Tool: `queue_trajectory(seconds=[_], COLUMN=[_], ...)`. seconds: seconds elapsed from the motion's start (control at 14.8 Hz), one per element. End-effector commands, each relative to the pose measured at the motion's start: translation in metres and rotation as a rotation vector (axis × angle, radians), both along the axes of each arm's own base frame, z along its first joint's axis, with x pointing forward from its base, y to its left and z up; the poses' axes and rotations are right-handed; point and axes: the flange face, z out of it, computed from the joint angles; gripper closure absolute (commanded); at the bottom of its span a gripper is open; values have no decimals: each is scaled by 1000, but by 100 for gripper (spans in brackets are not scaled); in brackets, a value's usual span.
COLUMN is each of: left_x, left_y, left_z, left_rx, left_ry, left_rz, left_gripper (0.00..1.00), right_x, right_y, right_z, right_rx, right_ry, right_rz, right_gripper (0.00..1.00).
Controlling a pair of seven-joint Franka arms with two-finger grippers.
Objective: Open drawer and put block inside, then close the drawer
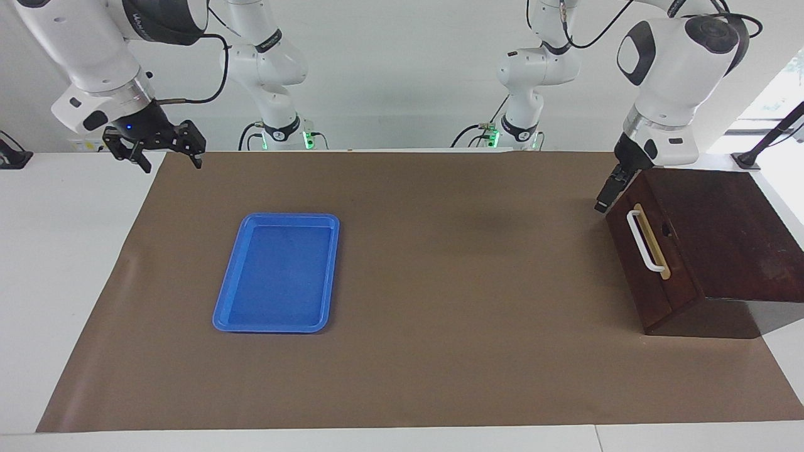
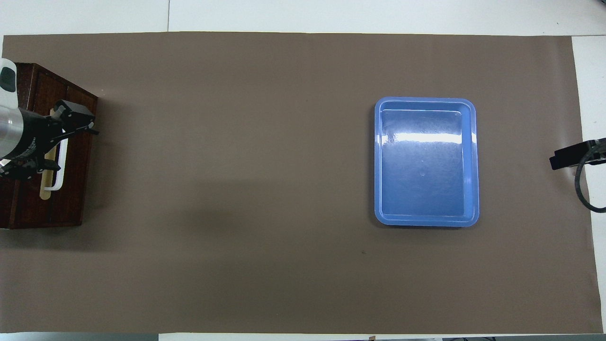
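The drawer [image 1: 656, 285] is shut, its dark reddish-brown front flush with the wooden box at the left arm's end of the table. Its white bar handle [image 1: 644, 242] shows in the facing view, and in the overhead view the drawer front [image 2: 73, 201] shows too. My left gripper [image 1: 608, 198] hangs open and empty in the air just above the upper corner of the drawer front, touching nothing; from overhead the left gripper [image 2: 71, 144] covers part of the handle. My right gripper [image 1: 164, 150] waits open and empty above the middle of the table's edge at the right arm's end. The block is out of view.
A flat blue tray [image 1: 229, 314] lies empty on the brown paper toward the right arm's end, also seen as the tray [image 2: 378, 161] from overhead. The brown paper [image 1: 452, 282] covers most of the white table.
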Motion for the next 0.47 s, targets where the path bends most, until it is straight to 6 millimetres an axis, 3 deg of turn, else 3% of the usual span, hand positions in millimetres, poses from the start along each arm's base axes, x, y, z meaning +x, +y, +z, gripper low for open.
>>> queue_trajectory(seconds=[0.0,0.07,0.41], left_x=[-6,-5,-2], left_y=[21,37,24], left_z=[19,19,20], left_rx=[16,18,21], left_ry=[8,9,-26], left_rz=[-274,-319,-357], left_gripper=[0,0,0], right_x=[1,1,1], right_y=[0,0,0], right_z=[2,2,1], right_rx=[-3,-3,-2], right_ry=[-9,-9,-6], right_rz=[-3,-1,-3], right_gripper=[0,0,0])
